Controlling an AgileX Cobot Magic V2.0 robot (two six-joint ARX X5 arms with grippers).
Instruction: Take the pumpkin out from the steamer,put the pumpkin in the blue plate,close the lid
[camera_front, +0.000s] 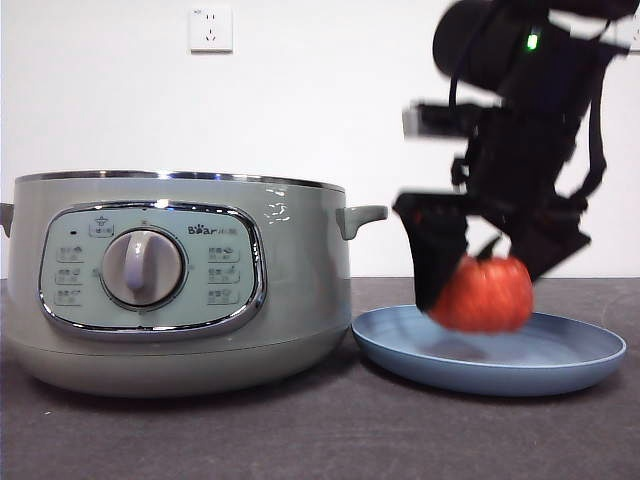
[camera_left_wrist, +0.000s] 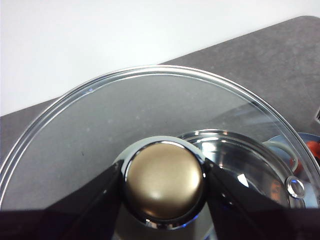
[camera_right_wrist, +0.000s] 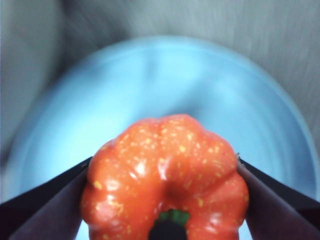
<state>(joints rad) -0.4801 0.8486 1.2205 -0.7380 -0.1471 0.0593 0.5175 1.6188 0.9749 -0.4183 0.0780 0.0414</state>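
The dark grey counter (camera_front: 200, 440) carries everything, with a white wall and a wall socket (camera_front: 210, 28) seen behind it. The steamer (camera_front: 180, 280), pale sage green with a chrome-framed panel and a central grey dial (camera_front: 142, 267), is stood on the counter with its top uncovered in the front view. The lid (camera_left_wrist: 150, 125), clear glass with a chrome rim, is held above the counter, and the left tool (camera_left_wrist: 164, 186) is clenched on its rounded knob (camera_left_wrist: 164, 182), one black jaw pressed to each side of it. Just beside the steamer, the blue plate (camera_front: 560, 370) is laid flat on the counter, its rim close to the steamer's base. The right tool (camera_front: 478, 285), carried on a large dark arm that comes down from the upper corner of the front view, is positioned over the plate. The pumpkin (camera_front: 482, 294), orange-red and ribbed with a green stem (camera_right_wrist: 172, 216), is gripped between that tool's jaws at its two sides and is held low over the plate's centre. Whether the pumpkin's underside is touching the plate cannot be told, as this part is blurred.
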